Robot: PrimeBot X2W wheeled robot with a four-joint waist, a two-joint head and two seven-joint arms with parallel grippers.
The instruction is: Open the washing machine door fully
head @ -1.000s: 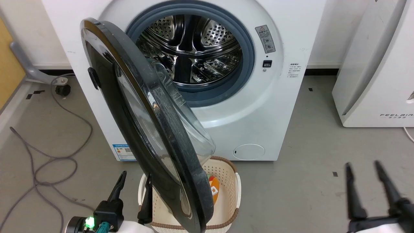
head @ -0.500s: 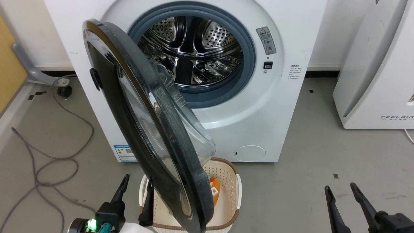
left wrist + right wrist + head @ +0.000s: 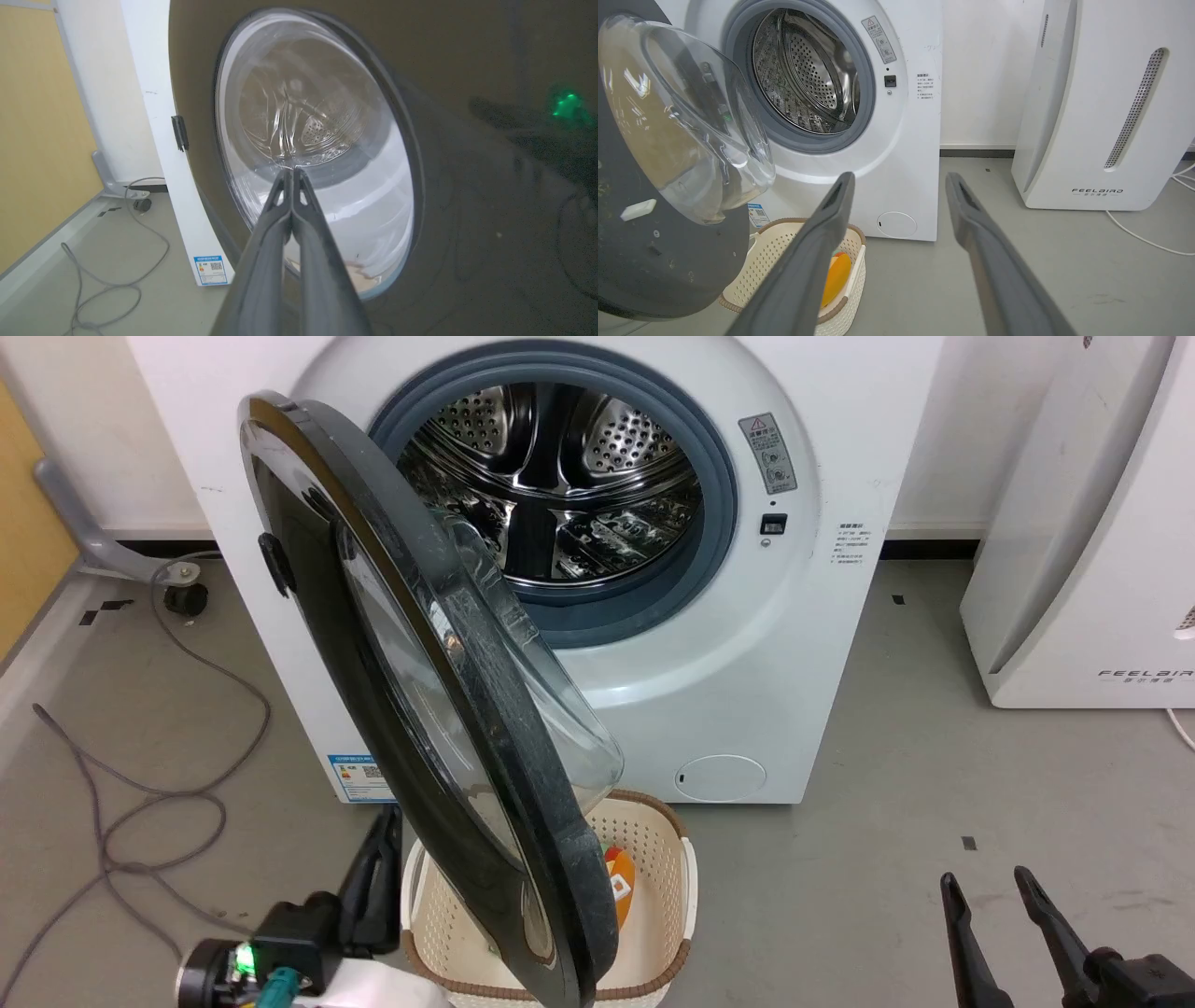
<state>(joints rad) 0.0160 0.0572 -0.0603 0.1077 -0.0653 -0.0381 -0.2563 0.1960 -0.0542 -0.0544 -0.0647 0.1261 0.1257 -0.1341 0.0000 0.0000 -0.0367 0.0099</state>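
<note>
The washing machine door (image 3: 495, 728) stands partly open, swung out to the left on its hinge, its rim nearly edge-on in the head view. Its clear glass bowl (image 3: 686, 130) bulges toward the steel drum (image 3: 560, 476). My left gripper (image 3: 387, 821) is low on the door's outer side, shut with nothing between its fingers. In the left wrist view the left gripper (image 3: 292, 170) points at the door (image 3: 467, 196) and its glass from outside; contact cannot be told. My right gripper (image 3: 985, 877) hangs open at the lower right, well clear of the door; the right gripper (image 3: 900, 176) faces the machine's front.
A cream laundry basket (image 3: 658, 826) with an orange item (image 3: 618, 882) sits on the floor under the door's free edge. Grey cables (image 3: 159, 803) loop at the left. The white FEELBAIR appliance (image 3: 1074, 569) stands at the right, with bare grey floor between it and the washing machine (image 3: 822, 616).
My left gripper's fingers, apart before, have come together and turned, rising slightly beside the door. The right gripper dropped lower and leftward a second ago, then held. The door keeps its angle.
</note>
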